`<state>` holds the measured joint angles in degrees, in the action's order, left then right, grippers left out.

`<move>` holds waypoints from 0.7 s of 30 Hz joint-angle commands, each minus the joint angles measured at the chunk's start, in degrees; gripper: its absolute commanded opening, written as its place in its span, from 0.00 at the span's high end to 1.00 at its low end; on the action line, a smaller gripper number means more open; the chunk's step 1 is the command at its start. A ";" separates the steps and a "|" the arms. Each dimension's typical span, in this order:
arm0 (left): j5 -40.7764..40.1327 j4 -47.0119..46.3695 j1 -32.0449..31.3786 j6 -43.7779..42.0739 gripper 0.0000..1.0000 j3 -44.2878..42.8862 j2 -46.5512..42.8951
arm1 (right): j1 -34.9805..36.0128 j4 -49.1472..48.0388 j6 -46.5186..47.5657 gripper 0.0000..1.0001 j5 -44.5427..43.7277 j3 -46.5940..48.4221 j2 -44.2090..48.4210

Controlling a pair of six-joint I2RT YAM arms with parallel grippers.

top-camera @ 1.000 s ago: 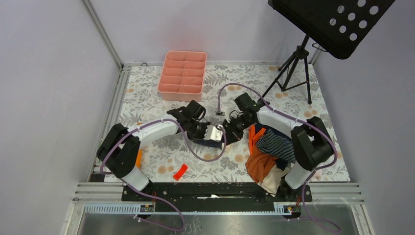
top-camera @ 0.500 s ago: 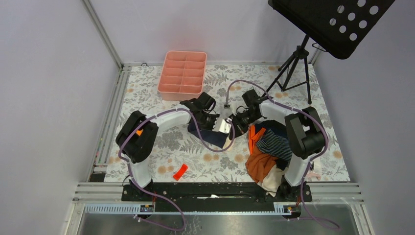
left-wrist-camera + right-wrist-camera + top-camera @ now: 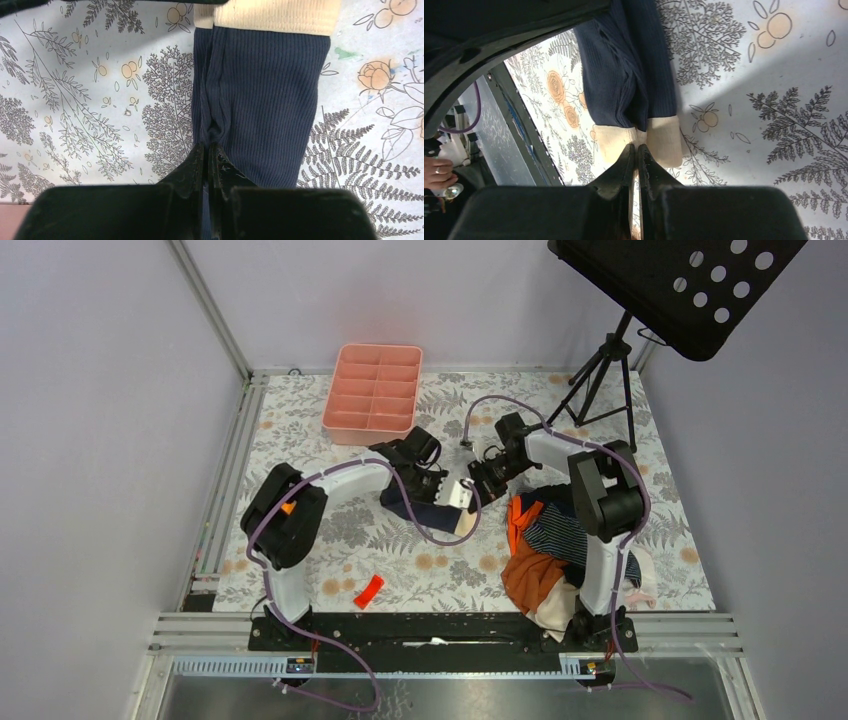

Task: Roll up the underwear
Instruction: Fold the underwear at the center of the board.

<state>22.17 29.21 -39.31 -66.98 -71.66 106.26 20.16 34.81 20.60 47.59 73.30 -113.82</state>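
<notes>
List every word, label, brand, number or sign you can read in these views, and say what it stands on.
None can be read.
The navy underwear shows only ribbed cloth, and its tan waistband is plain.
The pink tray, the music stand and the floral table cover show no lettering.
The red scrap is too small to tell.
</notes>
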 commanded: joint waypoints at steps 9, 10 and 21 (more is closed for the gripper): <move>-2.90 -3.83 0.38 3.05 0.99 -0.65 2.90 | -0.61 4.27 -2.99 0.99 -3.45 7.30 -6.84; -2.87 -4.26 0.37 3.37 0.97 -0.45 2.92 | -0.57 4.03 -3.27 0.99 -3.78 7.38 -6.81; -3.35 -10.70 0.72 9.95 0.55 1.02 -1.87 | -0.59 2.89 -3.90 0.99 -6.37 7.37 -6.91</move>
<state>18.28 21.82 -39.03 -60.38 -70.78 108.79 19.79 38.28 16.64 44.51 79.02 -120.05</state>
